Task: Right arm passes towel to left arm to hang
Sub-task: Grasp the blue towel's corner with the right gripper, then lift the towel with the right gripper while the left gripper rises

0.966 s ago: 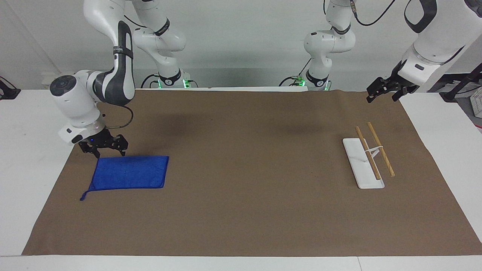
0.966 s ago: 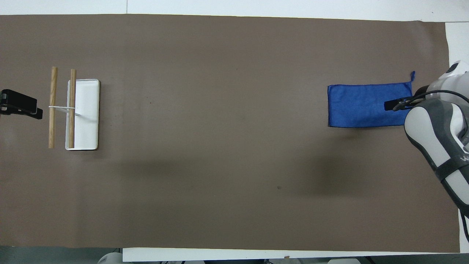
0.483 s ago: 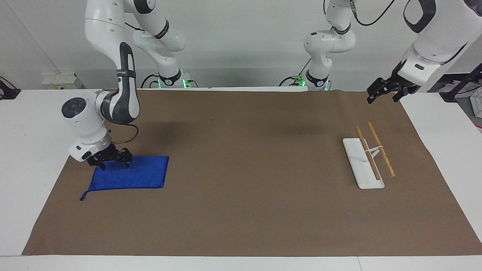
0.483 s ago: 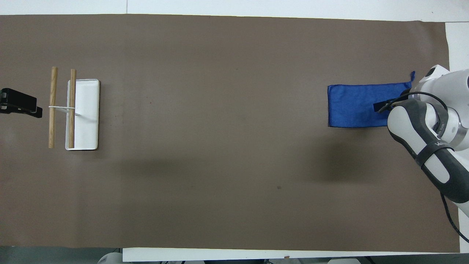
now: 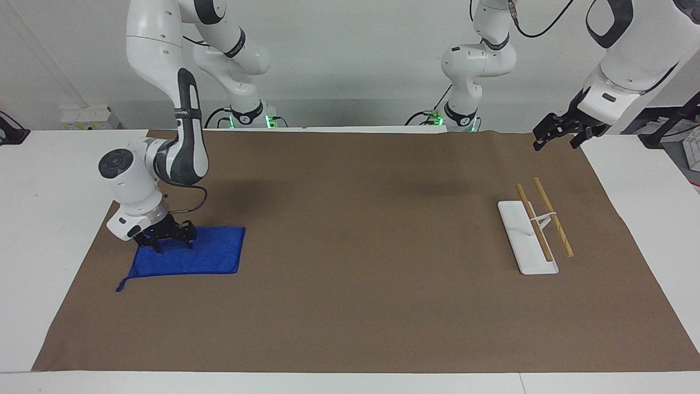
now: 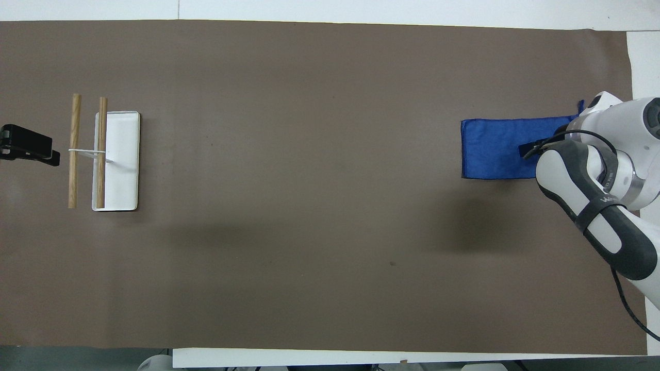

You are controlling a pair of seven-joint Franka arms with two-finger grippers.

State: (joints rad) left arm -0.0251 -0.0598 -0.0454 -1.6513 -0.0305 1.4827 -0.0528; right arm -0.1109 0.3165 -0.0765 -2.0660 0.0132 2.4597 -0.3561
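Observation:
The blue towel (image 5: pixel 210 254) lies flat on the brown mat at the right arm's end of the table, its loop tail (image 5: pixel 123 284) at the corner farthest from the robots. My right gripper (image 5: pixel 174 243), with its blue light, is down at the towel's middle, fingers spread, tips on or just above the cloth. In the overhead view the right arm covers part of the towel (image 6: pixel 490 149) and only one finger of the right gripper (image 6: pixel 533 149) shows. My left gripper (image 5: pixel 556 134) waits raised and open over the mat's corner by its base; it also shows in the overhead view (image 6: pixel 28 149).
A white rack base (image 5: pixel 522 246) carries two wooden rods (image 5: pixel 553 217) on a thin white stand, at the left arm's end of the table; the rack base (image 6: pixel 124 159) also shows in the overhead view. A brown mat (image 5: pixel 355 246) covers the table.
My right gripper has come down over the towel's middle. The towel has not moved. The left arm has stayed put.

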